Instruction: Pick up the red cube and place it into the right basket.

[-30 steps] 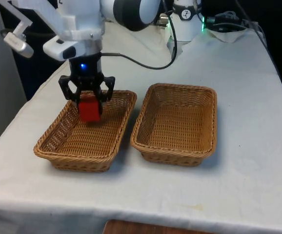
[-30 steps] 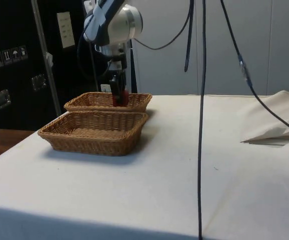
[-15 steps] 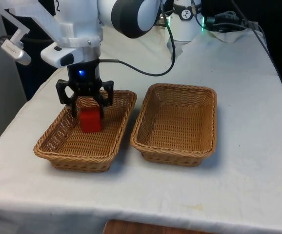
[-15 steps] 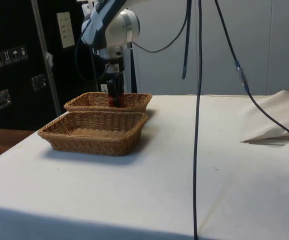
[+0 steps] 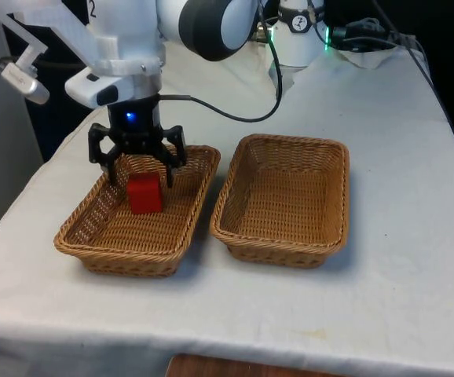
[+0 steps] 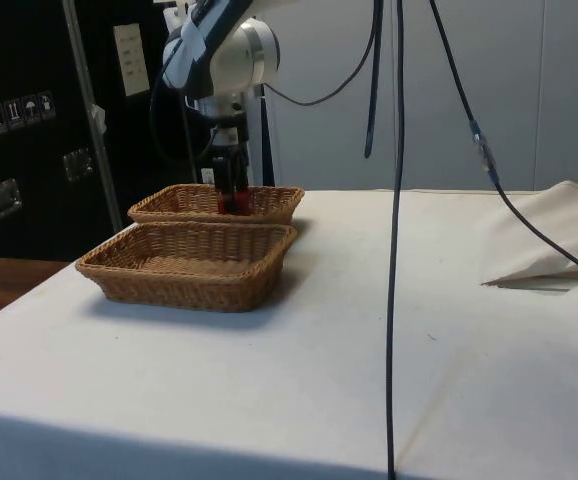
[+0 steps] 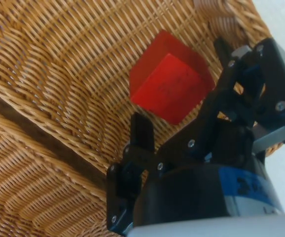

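Observation:
The red cube point(image 5: 144, 194) lies inside the wicker basket point(image 5: 76, 228) on the front view's left, near that basket's far end. My gripper point(image 5: 142, 177) hangs just over the cube, open, with one finger point(image 5: 115, 171) on each side and neither touching it. In the wrist view the cube point(image 7: 169, 84) rests tilted on the woven floor point(image 7: 58, 74), and the spread fingers point(image 7: 141, 132) stand apart from it. From the side, a bit of the red cube point(image 6: 235, 204) peeks over the far basket's rim point(image 6: 174, 207) under the gripper point(image 6: 231, 192).
A second wicker basket point(image 5: 279, 253) stands close beside the first on the front view's right, with nothing in it; in the side view it is the nearer basket point(image 6: 189, 283). A black cable point(image 6: 396, 250) hangs down across the side view. White cloth lies around both baskets.
The gripper came down into the left basket with the cube, then opened its fingers. The cube is let go and now rests in the basket.

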Controlling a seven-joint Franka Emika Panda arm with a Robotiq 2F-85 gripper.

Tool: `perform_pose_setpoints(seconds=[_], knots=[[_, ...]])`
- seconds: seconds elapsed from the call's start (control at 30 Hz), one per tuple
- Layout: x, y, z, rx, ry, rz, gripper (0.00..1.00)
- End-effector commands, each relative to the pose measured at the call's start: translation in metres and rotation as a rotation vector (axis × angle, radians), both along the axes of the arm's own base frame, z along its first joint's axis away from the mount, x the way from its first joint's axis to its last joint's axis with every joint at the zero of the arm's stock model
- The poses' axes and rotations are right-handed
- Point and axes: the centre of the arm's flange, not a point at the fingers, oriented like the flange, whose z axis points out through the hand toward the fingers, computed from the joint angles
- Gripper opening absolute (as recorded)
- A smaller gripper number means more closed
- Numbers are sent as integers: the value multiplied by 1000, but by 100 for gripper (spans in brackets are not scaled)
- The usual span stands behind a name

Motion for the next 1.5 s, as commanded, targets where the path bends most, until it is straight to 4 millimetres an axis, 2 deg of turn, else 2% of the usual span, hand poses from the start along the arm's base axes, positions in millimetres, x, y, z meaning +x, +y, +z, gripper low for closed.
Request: perform_pose_setpoints(seconds=[0.0,0.17,0.2,0.4,0.47,0.63,0.73,0.77,1.0,1.07,1.33,1.37,1.47], knots=[[-1,-1,8,7,0,-1,100],[-4,-2,29,16,-4,-8,100],[-2,-3,25,18,-3,-8,100],[-12,6,49,37,-16,-15,100],[-12,5,47,47,-14,-14,100],[-20,22,63,53,-18,-14,100],[-21,31,69,56,-15,-12,100],[-21,28,67,64,-13,-10,100],[-20,55,84,60,-15,-6,100],[-19,57,83,65,-14,-3,100],[-16,85,96,66,-13,11,100],[-15,81,93,69,-14,11,100],[-15,94,98,72,-9,18,100]])
